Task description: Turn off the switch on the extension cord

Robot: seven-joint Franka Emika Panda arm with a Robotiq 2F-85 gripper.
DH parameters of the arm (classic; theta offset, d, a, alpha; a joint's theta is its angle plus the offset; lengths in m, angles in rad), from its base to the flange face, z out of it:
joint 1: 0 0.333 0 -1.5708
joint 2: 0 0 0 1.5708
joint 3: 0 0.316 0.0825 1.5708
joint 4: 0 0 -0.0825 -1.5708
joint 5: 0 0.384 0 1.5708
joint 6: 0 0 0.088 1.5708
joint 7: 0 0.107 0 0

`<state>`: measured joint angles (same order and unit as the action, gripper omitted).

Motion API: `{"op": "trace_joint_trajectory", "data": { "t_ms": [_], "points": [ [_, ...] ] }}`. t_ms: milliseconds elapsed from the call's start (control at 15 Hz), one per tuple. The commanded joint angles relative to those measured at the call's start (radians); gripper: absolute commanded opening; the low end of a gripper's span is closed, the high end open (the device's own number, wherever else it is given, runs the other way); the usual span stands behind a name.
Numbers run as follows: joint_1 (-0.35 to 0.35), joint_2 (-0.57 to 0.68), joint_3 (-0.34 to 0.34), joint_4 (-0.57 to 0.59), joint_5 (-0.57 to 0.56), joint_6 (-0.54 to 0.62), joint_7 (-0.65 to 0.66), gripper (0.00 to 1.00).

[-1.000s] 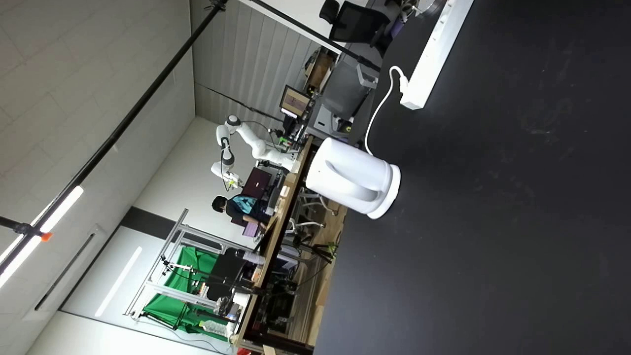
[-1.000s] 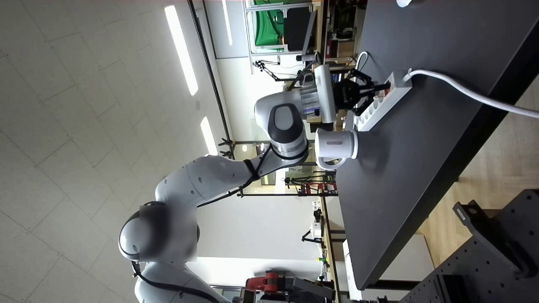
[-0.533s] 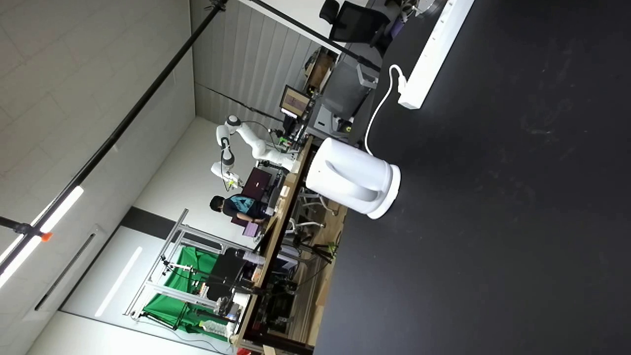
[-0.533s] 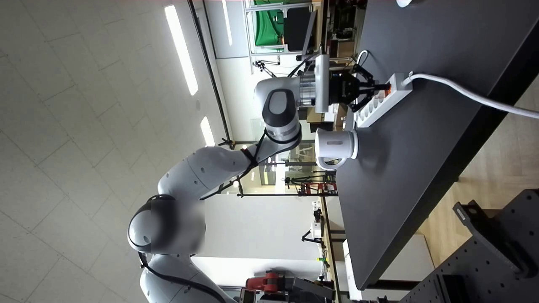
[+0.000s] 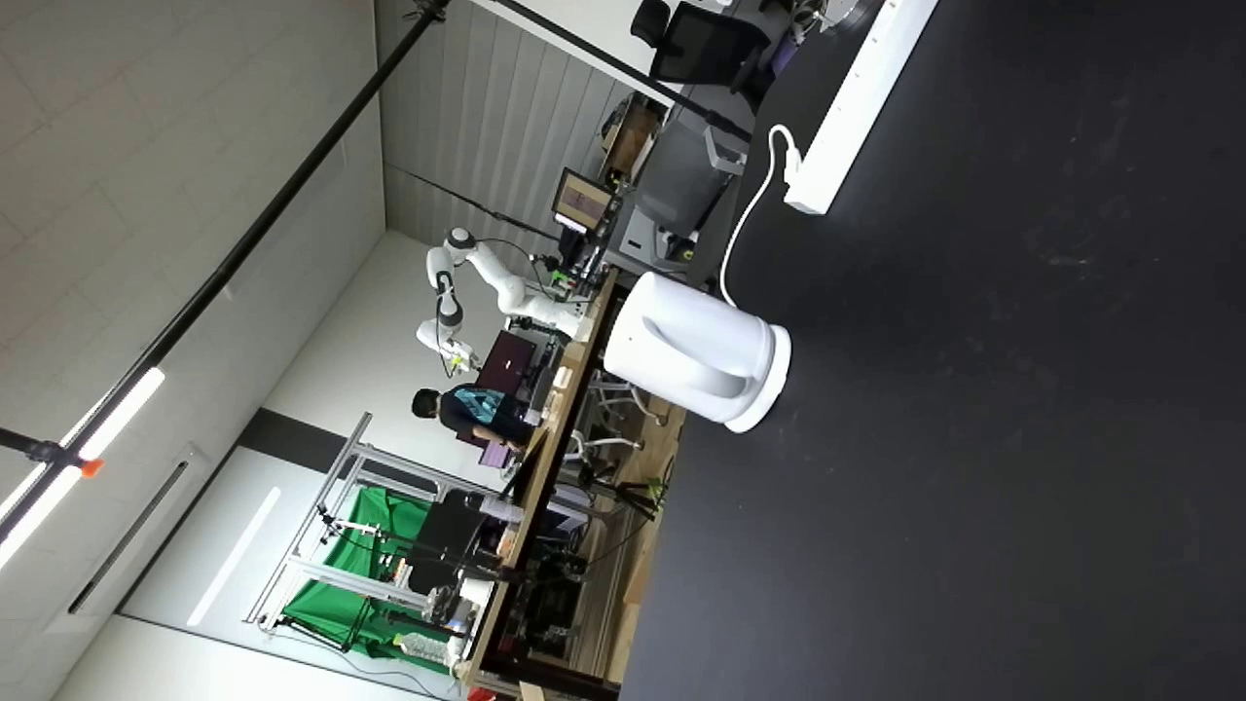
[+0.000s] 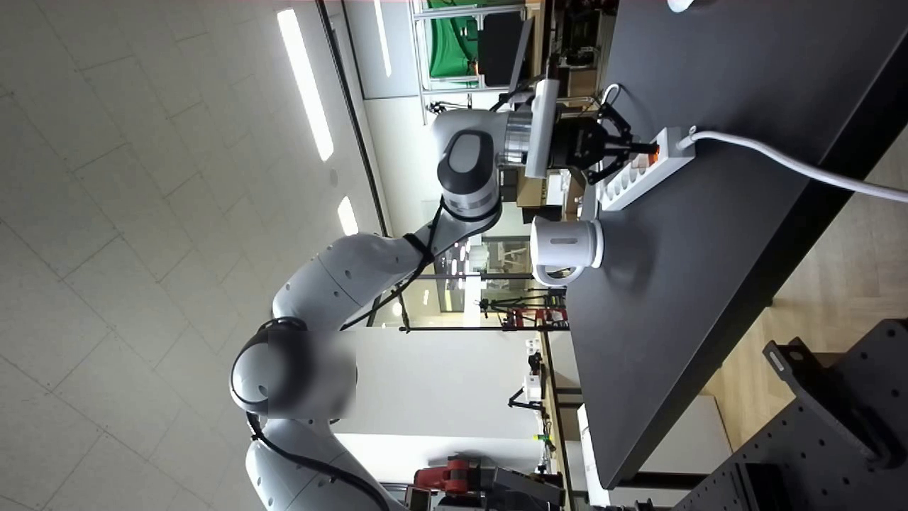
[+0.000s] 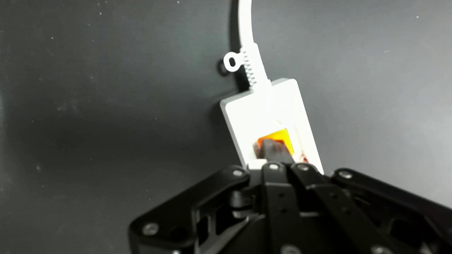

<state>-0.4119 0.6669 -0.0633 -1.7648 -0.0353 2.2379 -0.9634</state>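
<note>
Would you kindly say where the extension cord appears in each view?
In an exterior view: extension cord, upper right, cropped at top.
In an exterior view: extension cord, right of centre, above middle.
In the wrist view: extension cord, near the middle.
Shared landmark: black tabletop, in all three.

No text, label, brand or number is legible.

We identify the extension cord point(image 7: 270, 111) as smooth plastic and its cable sleeve point(image 7: 255, 67) as ribbed plastic. On the gripper point(image 7: 277, 150), we note matt links point(image 7: 282, 206) with bright metal screws point(image 7: 150, 229). We class the tabletop point(image 7: 106, 123) as matt and lightly specked, the jug point(image 5: 681, 331) as smooth, satin plastic.
</note>
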Motion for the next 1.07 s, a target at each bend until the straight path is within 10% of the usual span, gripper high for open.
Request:
{"op": "trace_joint_trajectory", "data": {
  "t_ms": [0,600,733,1000],
  "points": [
    [0.01,-0.01,-0.002,-0.003,0.022,-0.059,0.021,0.0],
    [0.092,-0.243,-0.032,-0.132,-0.014,-0.05,0.13,0.0],
    [0.111,-0.295,-0.041,-0.161,-0.029,-0.046,0.156,0.27],
    [0.143,-0.367,-0.059,-0.205,-0.081,-0.052,0.211,0.44]
  ]
}}
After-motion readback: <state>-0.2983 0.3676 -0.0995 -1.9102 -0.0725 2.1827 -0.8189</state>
